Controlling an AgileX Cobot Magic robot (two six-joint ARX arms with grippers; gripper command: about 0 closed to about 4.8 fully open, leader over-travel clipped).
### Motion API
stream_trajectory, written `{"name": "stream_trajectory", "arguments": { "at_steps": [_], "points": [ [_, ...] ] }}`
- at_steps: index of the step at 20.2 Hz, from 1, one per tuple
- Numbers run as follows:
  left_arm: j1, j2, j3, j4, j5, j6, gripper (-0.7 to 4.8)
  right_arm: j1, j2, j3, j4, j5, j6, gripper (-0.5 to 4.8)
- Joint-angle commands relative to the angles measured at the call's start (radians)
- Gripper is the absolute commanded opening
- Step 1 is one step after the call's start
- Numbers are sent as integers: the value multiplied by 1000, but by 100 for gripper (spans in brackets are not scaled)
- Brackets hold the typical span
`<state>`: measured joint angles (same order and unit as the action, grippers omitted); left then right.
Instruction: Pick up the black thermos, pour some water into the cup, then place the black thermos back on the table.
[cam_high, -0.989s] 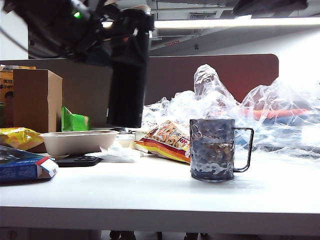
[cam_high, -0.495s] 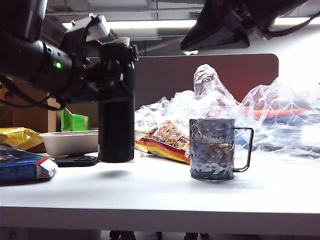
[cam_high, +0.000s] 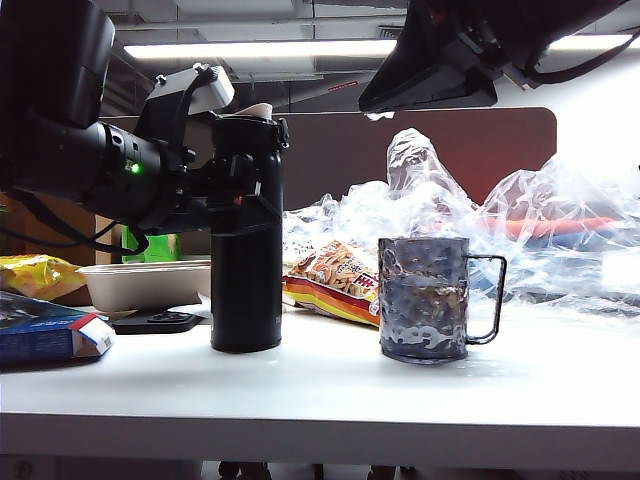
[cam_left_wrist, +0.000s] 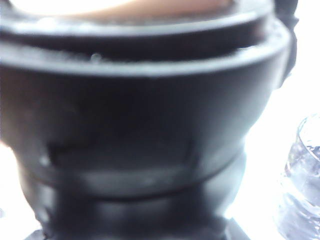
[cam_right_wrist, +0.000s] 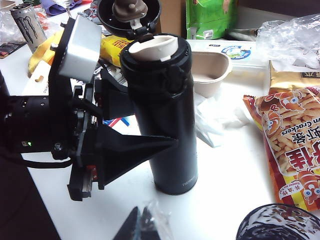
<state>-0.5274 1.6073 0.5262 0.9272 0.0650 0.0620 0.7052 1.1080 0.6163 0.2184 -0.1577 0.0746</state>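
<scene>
Exterior view shows the thermos (cam_high: 246, 240), a tall matte-black cylinder, standing upright on the smooth white table (cam_high: 330, 400), well left of the cup (cam_high: 424, 298). The left gripper (cam_high: 238, 178) comes in level from the left and its black fingers clasp the flask's upper body, below the collar. In the right wrist view one wedge-shaped finger (cam_right_wrist: 132, 150) lies along the thermos (cam_right_wrist: 167, 112), the round flip lid (cam_right_wrist: 129, 15) hangs open behind the rim, and the pale spout (cam_right_wrist: 157, 46) is bare. The left wrist view is almost filled by the blurred black collar of the thermos (cam_left_wrist: 135, 130), with the cup's glassy dimpled wall (cam_left_wrist: 302, 180) at one edge. The cup is dark and glossy, its wall hammered, with a thin squarish handle on its right. The right gripper (cam_right_wrist: 137, 225) hangs high above the table, only its dark tips showing, drawn together and holding nothing.
</scene>
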Motion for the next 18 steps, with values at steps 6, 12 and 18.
{"name": "stream_trajectory", "arguments": {
  "at_steps": [6, 12, 18],
  "points": [
    [-1, -8, 8, 57, 7, 6, 382, 1, -4, 5, 10, -2, 5, -5],
    [-2, -11, 8, 58, 47, -20, 479, 1, -5, 6, 9, -2, 5, -5],
    [-2, -11, 8, -1, 132, -141, 479, 1, -14, 6, -1, 0, 5, -5]
  ]
}}
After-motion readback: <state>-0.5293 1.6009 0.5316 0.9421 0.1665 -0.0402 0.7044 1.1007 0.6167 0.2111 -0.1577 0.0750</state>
